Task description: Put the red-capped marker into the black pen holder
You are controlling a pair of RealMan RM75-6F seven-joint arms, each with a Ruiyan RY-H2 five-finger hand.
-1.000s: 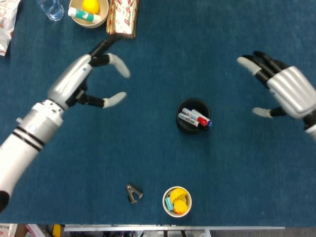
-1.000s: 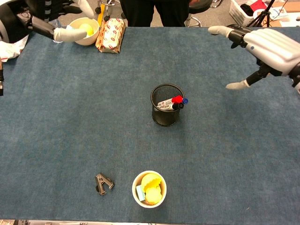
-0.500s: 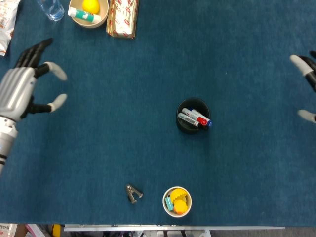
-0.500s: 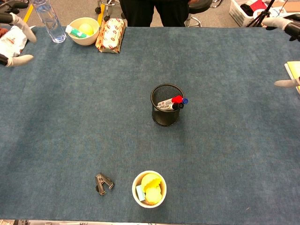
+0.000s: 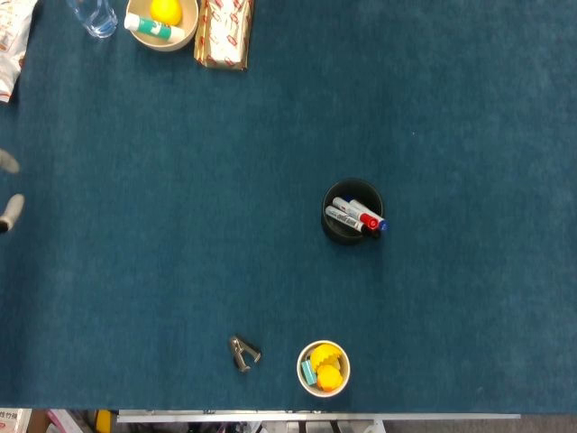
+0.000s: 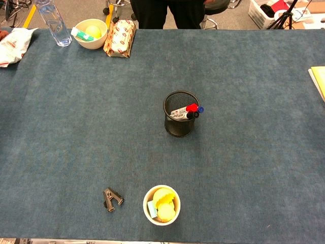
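The red-capped marker stands tilted inside the black mesh pen holder at the middle of the blue table, beside a blue-capped and a black-capped marker. Only two pale fingertips of my left hand show, at the left edge of the head view; they are apart with nothing between them, far from the holder. My right hand is outside both views.
A small bowl of yellow items and a staple remover lie near the front edge. At the back left stand a bowl with a lemon, a snack pack and a bottle.
Both hands have drawn away outward from the table's middle: the left to the left edge, the right out of view. The markers and the holder have not moved.
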